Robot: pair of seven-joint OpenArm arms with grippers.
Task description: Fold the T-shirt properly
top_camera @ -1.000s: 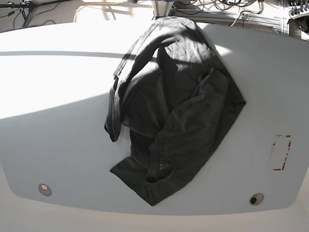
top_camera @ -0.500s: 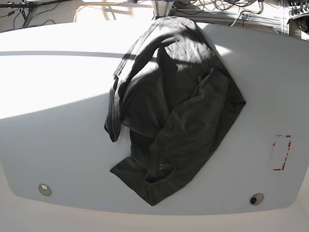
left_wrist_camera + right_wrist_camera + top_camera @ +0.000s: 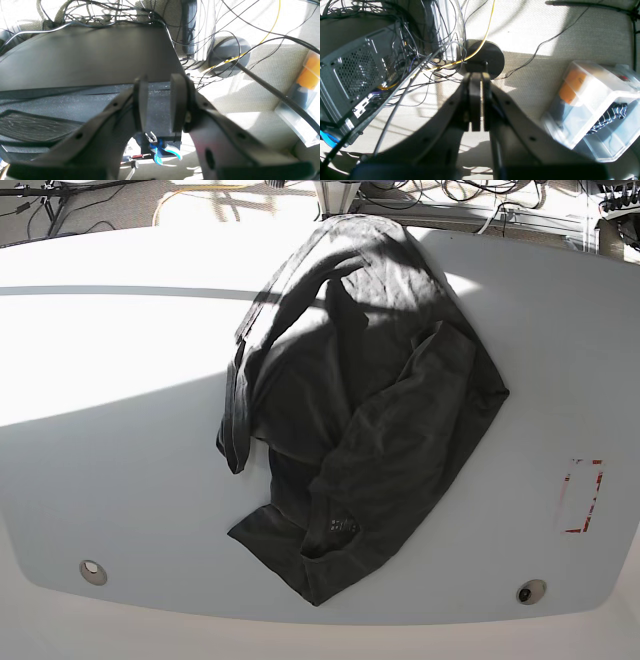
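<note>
The T-shirt (image 3: pixel 360 400) lies crumpled in a dark charcoal heap at the middle of the white table (image 3: pixel 110 440), reaching from the far edge almost to the near edge, with a small pale mark (image 3: pixel 342 526) near its front. Neither arm shows in the base view. In the left wrist view my left gripper (image 3: pixel 160 105) stands open with a narrow gap and nothing between its fingers, pointing off the table at a dark computer case and the floor. In the right wrist view my right gripper (image 3: pixel 476 105) is shut on nothing, facing the floor.
A red-cornered marking (image 3: pixel 582 496) sits on the table's right side, and two round inserts (image 3: pixel 92 570) (image 3: pixel 528 592) lie near the front edge. Cables, a computer case (image 3: pixel 352 75) and a clear storage box (image 3: pixel 592 107) occupy the floor beyond.
</note>
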